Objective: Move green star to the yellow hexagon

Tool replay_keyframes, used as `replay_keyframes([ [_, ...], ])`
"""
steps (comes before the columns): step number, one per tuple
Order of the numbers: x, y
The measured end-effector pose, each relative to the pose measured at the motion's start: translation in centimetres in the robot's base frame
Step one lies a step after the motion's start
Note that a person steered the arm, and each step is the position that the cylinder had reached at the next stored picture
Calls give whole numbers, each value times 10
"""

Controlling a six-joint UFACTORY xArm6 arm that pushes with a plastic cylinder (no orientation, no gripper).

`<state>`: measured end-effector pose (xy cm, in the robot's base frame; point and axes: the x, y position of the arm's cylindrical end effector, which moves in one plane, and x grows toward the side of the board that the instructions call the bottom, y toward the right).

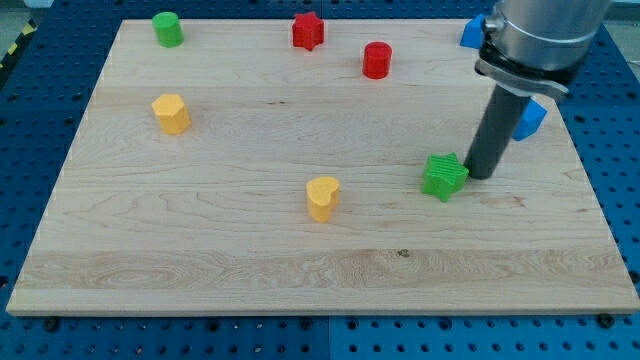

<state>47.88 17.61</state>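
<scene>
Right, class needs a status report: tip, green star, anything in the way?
My tip at green star's right edge. Yellow hexagon far at the view's upper left. Yellow heart sits near the path.

- Setting: robotics lab or test bench.
- Desk [250, 250]: pale wooden board, plain and unmarked, laid flat as a work surface.
- Base [50, 60]: blue metal perforated plate with a regular grid of mounting holes, showing on all sides of the board.
- Arm [540, 40]: grey industrial robot body at far right, ending in a dark rod.
- Far-left corner: yellow-black hazard tape [8, 45].
- Contents: small coloured plastic test blocks.
</scene>
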Motion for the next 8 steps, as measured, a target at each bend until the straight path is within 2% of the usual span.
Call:
replay_keyframes([
  [1, 8, -12],
  [3, 10, -87],
  [5, 12, -99],
  [8, 12, -153],
])
